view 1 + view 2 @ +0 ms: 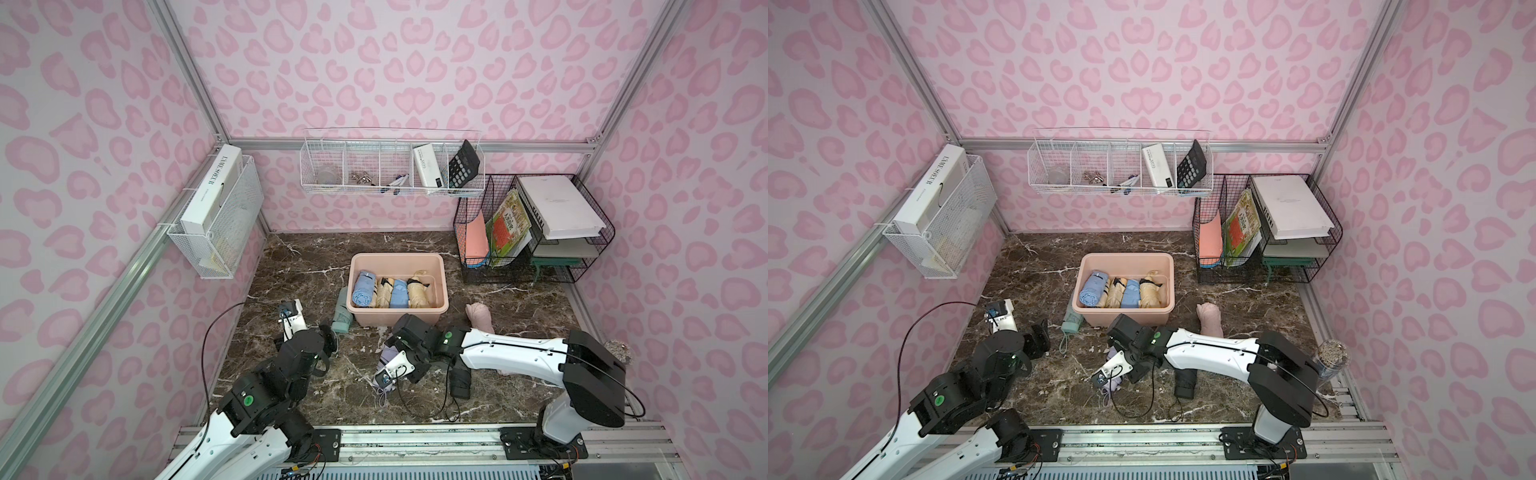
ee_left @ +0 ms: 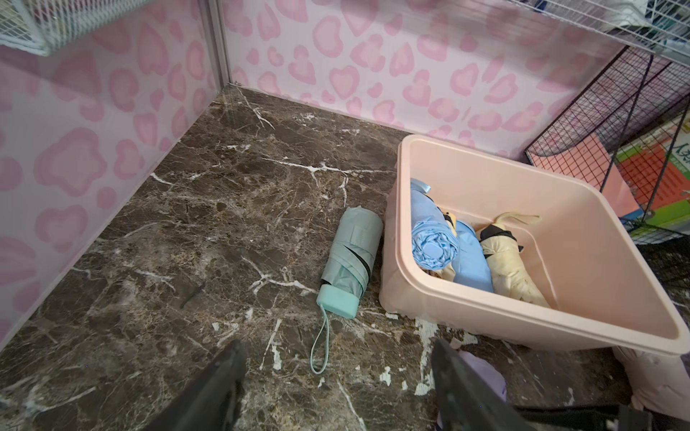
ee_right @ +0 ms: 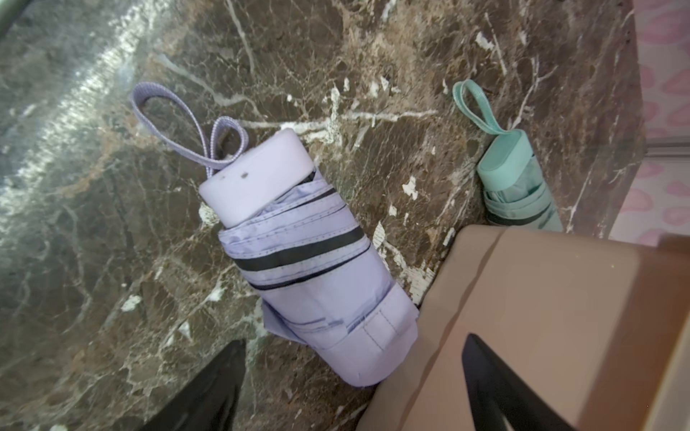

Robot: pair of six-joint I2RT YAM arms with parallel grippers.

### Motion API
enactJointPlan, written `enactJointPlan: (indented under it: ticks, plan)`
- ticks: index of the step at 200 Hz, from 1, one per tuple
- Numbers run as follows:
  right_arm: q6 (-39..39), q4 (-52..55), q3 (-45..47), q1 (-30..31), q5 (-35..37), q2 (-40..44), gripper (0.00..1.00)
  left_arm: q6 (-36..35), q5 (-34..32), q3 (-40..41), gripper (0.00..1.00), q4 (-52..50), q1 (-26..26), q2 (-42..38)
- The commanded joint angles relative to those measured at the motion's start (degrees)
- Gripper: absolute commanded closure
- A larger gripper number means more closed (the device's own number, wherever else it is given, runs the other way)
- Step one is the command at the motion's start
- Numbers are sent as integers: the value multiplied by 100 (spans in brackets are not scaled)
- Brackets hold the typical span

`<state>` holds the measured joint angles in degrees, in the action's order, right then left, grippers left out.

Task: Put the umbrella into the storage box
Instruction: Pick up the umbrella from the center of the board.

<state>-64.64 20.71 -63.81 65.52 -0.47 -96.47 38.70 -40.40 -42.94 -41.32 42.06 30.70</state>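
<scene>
Right wrist view: my right fingers (image 3: 216, 388) hang released and empty over lilac umbrella (image 3: 310, 268), flat on worktop (image 3: 112, 224) just beside storage box (image 3: 522, 317), long axis slanting ahead between them; left fingers (image 2: 220, 388) released, farther off.

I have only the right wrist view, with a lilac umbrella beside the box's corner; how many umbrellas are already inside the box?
Observer: There are four folded umbrellas side by side in the storage box: two blue, two cream.
Operator: Thanks. Is anything else lying outside the box?
Observer: Yes: a black folded umbrella and a pale pink fabric bundle, partly under the right arm.
Operator: And the other arm?
Observer: The left tool is open and empty, pointing toward the mint umbrella beside the box.
</scene>
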Motion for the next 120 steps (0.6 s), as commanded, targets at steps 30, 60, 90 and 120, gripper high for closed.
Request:
enactJointPlan:
  ticks: [30,60,90,120]
  plan:
    - [-44,921,-809,-30,-334,-786,16,77,-209,-92,21,-236,-80,-133]
    - [21,961,-1018,-72,-330,-1130,15,77,-240,-136,21,-300,-119,-170]
    - [224,1061,-1167,-164,-256,-1423,15,87,-240,-151,20,-306,-154,-175]
    - [581,1393,-1106,-223,-268,-1394,18,103,-214,-155,19,-292,-181,-152]
